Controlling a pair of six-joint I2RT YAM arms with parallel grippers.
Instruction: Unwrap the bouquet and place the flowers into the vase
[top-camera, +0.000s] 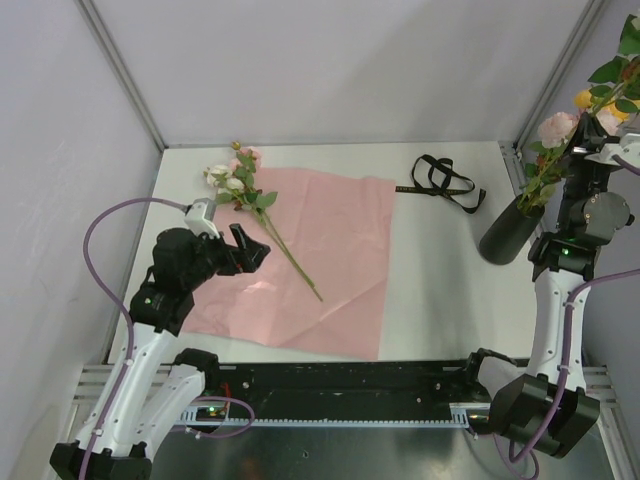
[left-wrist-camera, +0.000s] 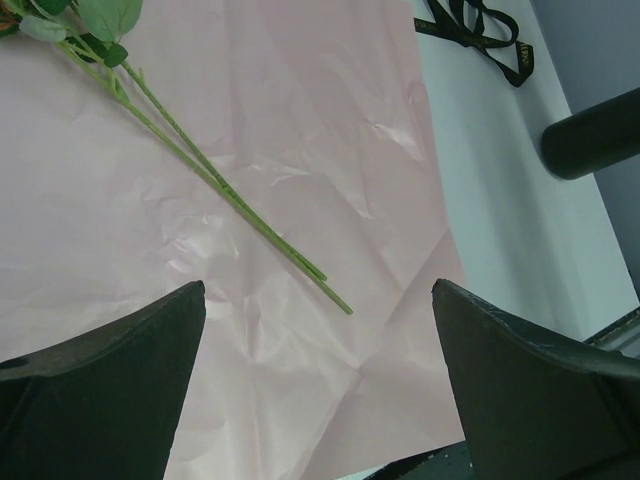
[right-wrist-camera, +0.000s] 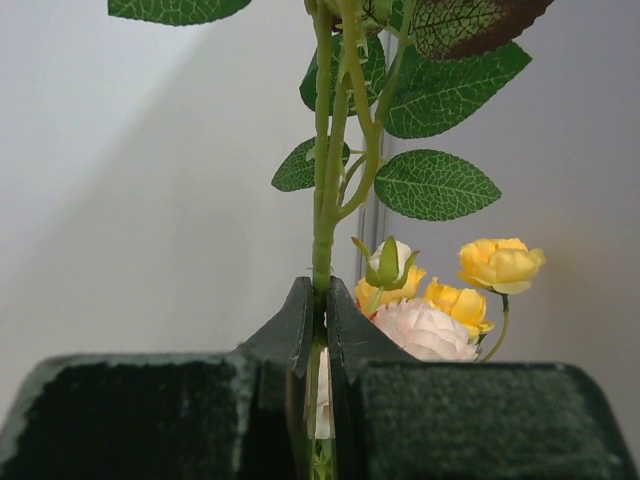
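Observation:
The bouquet is undone. Its pink paper (top-camera: 330, 250) lies flat and its black ribbon (top-camera: 445, 180) lies apart from it. A few pink and white flowers (top-camera: 238, 182) lie on the paper (left-wrist-camera: 320, 140), with their thin green stems (left-wrist-camera: 225, 190) running toward me. My left gripper (top-camera: 250, 246) hovers open over the paper near the stem ends (left-wrist-camera: 318, 300) and holds nothing. At the right, my right gripper (top-camera: 583, 148) is shut on a green stem (right-wrist-camera: 322, 270) in front of yellow and pink flowers (top-camera: 585, 105) above the dark vase (top-camera: 508, 235). Their lower stems reach down to its mouth.
The ribbon (left-wrist-camera: 480, 30) lies on the white table between the paper and the vase (left-wrist-camera: 595, 130). Grey walls and metal corner posts close in the back and both sides. A black rail (top-camera: 350, 385) runs along the near edge between the arm bases.

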